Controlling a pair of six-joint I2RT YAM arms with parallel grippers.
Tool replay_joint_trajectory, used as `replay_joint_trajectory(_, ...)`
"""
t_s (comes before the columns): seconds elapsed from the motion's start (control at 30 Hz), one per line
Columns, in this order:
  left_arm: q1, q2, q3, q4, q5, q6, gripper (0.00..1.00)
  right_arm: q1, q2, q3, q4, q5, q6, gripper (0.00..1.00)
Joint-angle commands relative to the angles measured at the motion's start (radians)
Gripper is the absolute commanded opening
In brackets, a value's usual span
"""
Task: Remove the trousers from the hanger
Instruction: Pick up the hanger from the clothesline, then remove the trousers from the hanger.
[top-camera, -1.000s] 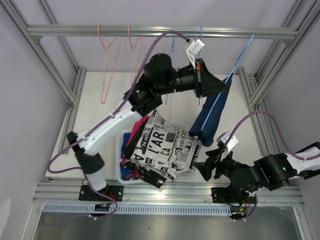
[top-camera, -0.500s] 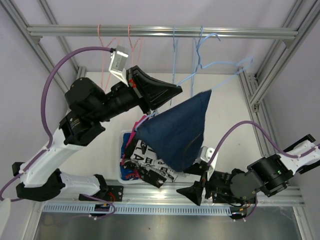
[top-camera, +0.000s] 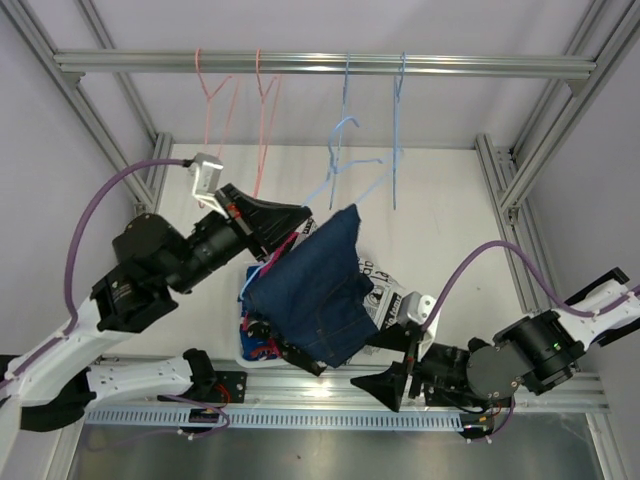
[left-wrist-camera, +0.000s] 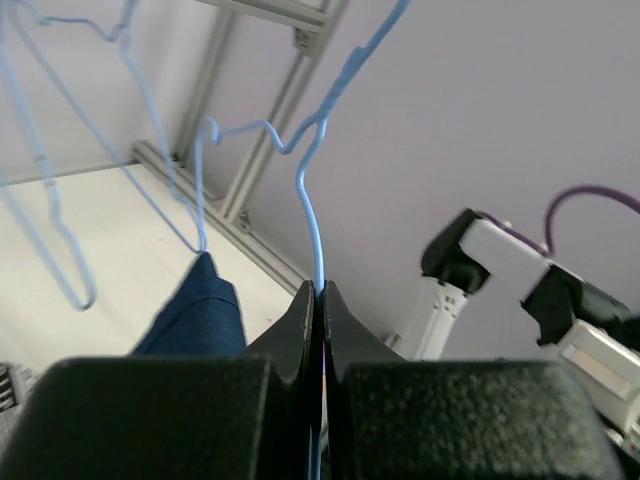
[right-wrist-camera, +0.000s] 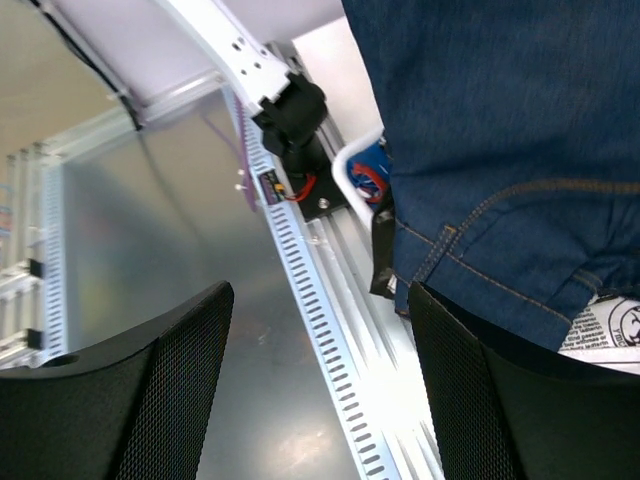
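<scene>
The left tool (left-wrist-camera: 318, 290) is pinched together on the wire of the light-blue hanger (left-wrist-camera: 305, 200), holding it clear of the rail (top-camera: 320, 65). The denim trousers (top-camera: 310, 290) drape from it, below and ahead of that tool. Their hem lies over the white printed trousers (top-camera: 385, 300) heaped in the bin (top-camera: 242, 345). The right tool (right-wrist-camera: 320, 300) stands apart and empty, with the denim hem just beyond its fingertips. It would do best to close on a thick seamed edge, not a loose fold. It can then draw the cloth along the bar while the left tool keeps the hanger level, or the cloth may snag.
</scene>
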Motion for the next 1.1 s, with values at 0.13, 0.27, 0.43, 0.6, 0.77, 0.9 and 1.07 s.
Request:
replay_joint_trajectory(0.13,-0.083,-0.127,-0.033,0.007,-0.335,-0.067,0.01,0.011,0.086,0.047,0.019,0.12,0.008,0.76)
replay_joint_trajectory(0.27,-0.146,-0.124,-0.025,0.001,-0.458,-0.05,0.0,0.014,0.126,0.068,0.026,0.198,0.022,0.76)
replay_joint_trajectory(0.43,-0.218,-0.085,0.02,0.036,-0.627,-0.01,0.01,0.039,0.208,0.153,0.02,0.372,0.008,0.77)
replay_joint_trajectory(0.6,-0.284,0.008,0.102,0.019,-0.843,0.042,0.0,0.056,0.323,0.213,0.144,0.638,-0.111,0.78)
replay_joint_trajectory(0.77,-0.293,0.086,0.228,-0.068,-0.935,0.08,0.0,0.024,0.414,0.226,0.402,0.785,-0.358,0.83)
replay_joint_trajectory(0.9,-0.295,0.154,0.319,-0.001,-0.995,0.19,0.0,-0.041,0.481,0.266,0.425,0.795,-0.383,0.83)
replay_joint_trajectory(1.07,-0.296,0.211,0.337,0.156,-1.026,0.364,0.0,-0.119,0.554,0.3,0.549,0.765,-0.472,0.82)
